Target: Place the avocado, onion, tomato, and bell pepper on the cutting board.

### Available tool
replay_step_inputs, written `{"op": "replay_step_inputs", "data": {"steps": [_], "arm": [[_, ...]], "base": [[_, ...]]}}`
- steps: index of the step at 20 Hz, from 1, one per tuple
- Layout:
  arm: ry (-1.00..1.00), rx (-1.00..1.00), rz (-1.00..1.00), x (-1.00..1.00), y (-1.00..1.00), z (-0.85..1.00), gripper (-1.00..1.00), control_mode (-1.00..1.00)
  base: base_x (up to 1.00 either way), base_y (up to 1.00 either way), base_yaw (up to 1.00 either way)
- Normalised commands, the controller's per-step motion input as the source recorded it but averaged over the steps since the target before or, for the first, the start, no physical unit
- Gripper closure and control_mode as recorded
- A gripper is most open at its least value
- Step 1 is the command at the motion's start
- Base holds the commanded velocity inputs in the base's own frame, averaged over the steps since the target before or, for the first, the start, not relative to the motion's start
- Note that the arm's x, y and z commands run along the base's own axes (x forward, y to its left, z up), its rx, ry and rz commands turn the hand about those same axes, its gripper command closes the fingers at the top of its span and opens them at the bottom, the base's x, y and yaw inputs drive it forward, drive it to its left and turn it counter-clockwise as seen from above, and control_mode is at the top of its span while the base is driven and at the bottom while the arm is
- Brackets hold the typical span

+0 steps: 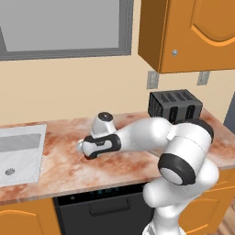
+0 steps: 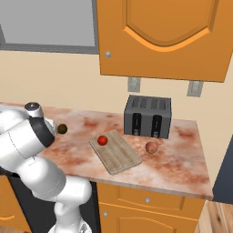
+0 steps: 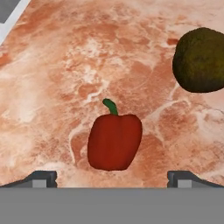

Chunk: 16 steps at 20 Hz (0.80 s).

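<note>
Cutting board [image 2: 115, 152] carries 1 tomato [image 2: 103, 140]; the onion [image 2: 151, 147] lies just right of it, the avocado [image 2: 62, 129] well left. Bell pepper [image 3: 114, 141] sits centred under the gripper [image 3: 112, 178], jaws spread wide. Best drop straight, straddle its body, then close.

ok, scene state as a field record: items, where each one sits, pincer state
cutting board: on the counter, in front and left of the toaster
tomato: on the board, near its far left end
onion: on the counter, right of the board, off it
avocado: on the counter, left of the board, off it
bell pepper: on the counter, beside the avocado, apart from it
pincer: open, empty, above the bell pepper, lined up with it
on board: one of four
</note>
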Motion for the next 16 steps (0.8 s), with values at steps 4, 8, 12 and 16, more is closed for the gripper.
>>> {"op": "replay_step_inputs", "data": {"steps": [4,8,12,16], "arm": [[0.0,0.0,0.0,0.16,0.09,-0.16,-1.0,-1.0],[0.0,0.0,0.0,0.13,0.07,-0.17,-1.0,-1.0],[0.0,0.0,0.0,0.11,0.09,-0.18,-1.0,-1.0],[0.01,0.0,0.0,0.16,0.14,-0.18,-1.0,-1.0]], "base": [[0.0,0.0,0.0],[0.0,0.0,0.0],[0.0,0.0,0.0],[0.0,0.0,0.0]]}}
